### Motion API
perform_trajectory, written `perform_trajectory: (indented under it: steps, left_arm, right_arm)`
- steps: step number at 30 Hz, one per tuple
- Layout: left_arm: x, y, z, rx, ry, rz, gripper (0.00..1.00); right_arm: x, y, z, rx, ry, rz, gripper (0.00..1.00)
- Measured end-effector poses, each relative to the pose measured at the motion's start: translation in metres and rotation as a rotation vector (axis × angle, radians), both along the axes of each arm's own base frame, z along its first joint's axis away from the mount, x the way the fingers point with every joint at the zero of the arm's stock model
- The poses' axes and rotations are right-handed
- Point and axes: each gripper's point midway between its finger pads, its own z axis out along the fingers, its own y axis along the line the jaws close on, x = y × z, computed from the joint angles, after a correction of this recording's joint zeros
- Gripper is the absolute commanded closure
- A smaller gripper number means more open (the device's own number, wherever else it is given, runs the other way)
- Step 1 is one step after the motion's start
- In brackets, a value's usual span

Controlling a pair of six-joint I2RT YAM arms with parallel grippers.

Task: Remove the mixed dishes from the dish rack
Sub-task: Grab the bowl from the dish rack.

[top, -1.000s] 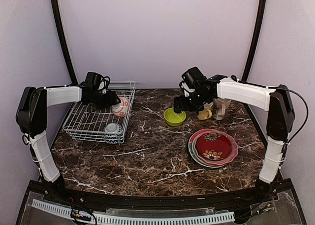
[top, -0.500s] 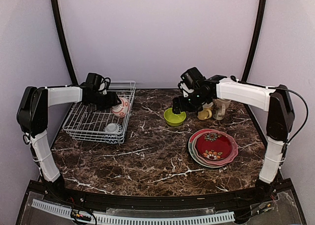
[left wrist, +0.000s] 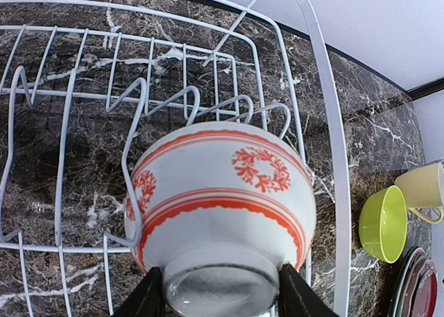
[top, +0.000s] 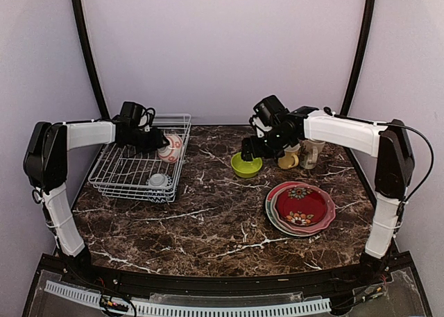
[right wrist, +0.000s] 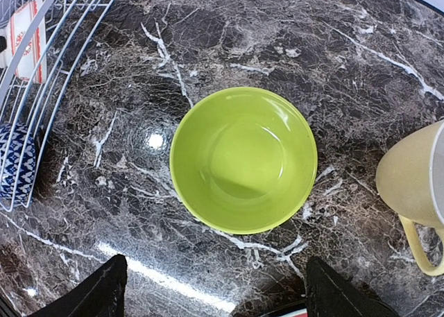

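Note:
A red-and-white bowl [left wrist: 222,185] lies on its side against the prongs of the white wire dish rack [left wrist: 326,123], at the rack's right end [top: 125,175]. My left gripper [left wrist: 220,289] is shut on the bowl's foot ring, one finger on each side. In the top view it [top: 158,145] reaches in from the left to the bowl [top: 171,149]. A blue striped small bowl [top: 159,180] sits in the rack's near right corner. My right gripper [right wrist: 211,289] hangs open and empty above the table, just short of the lime-green bowl [right wrist: 243,157].
The green bowl [top: 246,165] stands on the marble right of the rack. A yellow mug [top: 287,160] and a cream patterned mug [top: 310,152] stand behind it under the right arm. Red floral plates [top: 300,207] are stacked at the front right.
The left jaws have closed in on the bowl's foot. The right gripper has drifted slightly left above the green bowl.

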Motion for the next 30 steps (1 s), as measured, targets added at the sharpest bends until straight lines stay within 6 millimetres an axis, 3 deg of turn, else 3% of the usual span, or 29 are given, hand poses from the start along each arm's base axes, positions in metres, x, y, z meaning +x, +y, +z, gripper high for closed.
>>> perform_trajectory:
  steps: [12,17,24,30]
  left_arm:
    - [-0.008,0.002,0.007,0.002,0.015,0.003,0.7]
    - [-0.014,0.005,0.031,0.0,-0.024,0.009,0.71]
    - [-0.021,0.007,0.081,-0.024,-0.127,0.011,0.71]
    - [-0.022,0.006,0.086,-0.034,-0.137,0.004,0.73]
  right_arm:
    - [0.0,0.003,0.002,0.01,-0.006,0.0,0.11]
    - [0.0,0.007,0.004,0.032,-0.004,0.002,0.1]
    - [0.001,0.022,0.019,0.12,0.001,0.017,0.08]
    - [0.002,0.051,0.041,0.293,0.016,0.048,0.05]
